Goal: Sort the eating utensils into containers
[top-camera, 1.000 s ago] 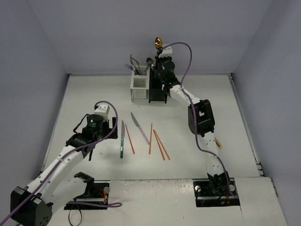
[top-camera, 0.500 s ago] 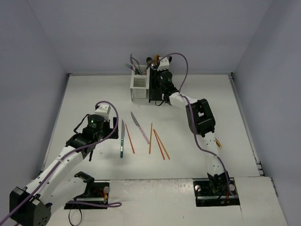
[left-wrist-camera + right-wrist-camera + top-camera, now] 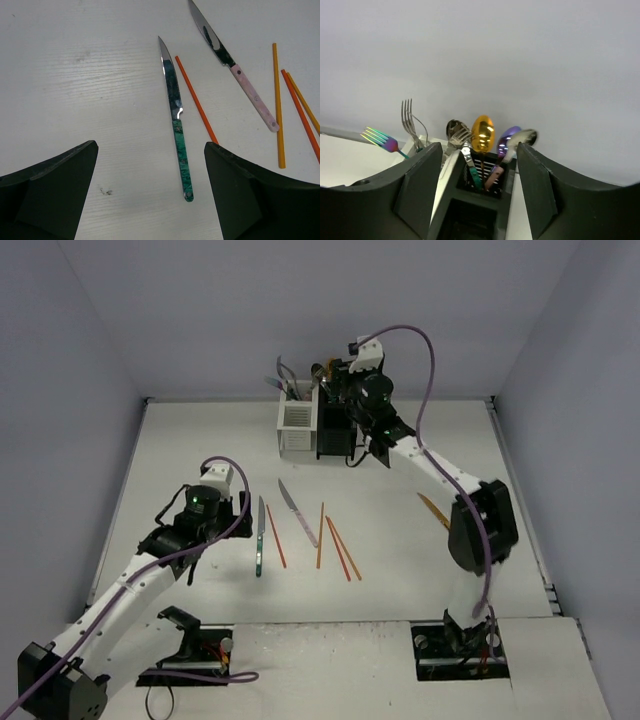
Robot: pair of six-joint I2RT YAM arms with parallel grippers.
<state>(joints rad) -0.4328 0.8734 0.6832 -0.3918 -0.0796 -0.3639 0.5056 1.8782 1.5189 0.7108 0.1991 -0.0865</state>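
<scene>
white tabletop (image 3: 200, 440), grey walls | my left gripper (image 3: 150, 150) gaping wide above the teal-handled steel knife (image 3: 180, 150), empty | right gripper (image 3: 479, 148) spread over the black slotted caddy (image 3: 475, 215), gripping nothing

Lighting's soft and even from overhead, so the white desk (image 3: 200, 440) reads bright with only faint shadows under the arms. The overhead shot is sharp. The left wrist view is crisp too, with a small glare spot on the knife (image 3: 175, 120). The right wrist view bends at the edges, the gold spoon (image 3: 483, 134) gleams, and the right end effector (image 3: 479, 155) shows dark, with little detail.
</scene>
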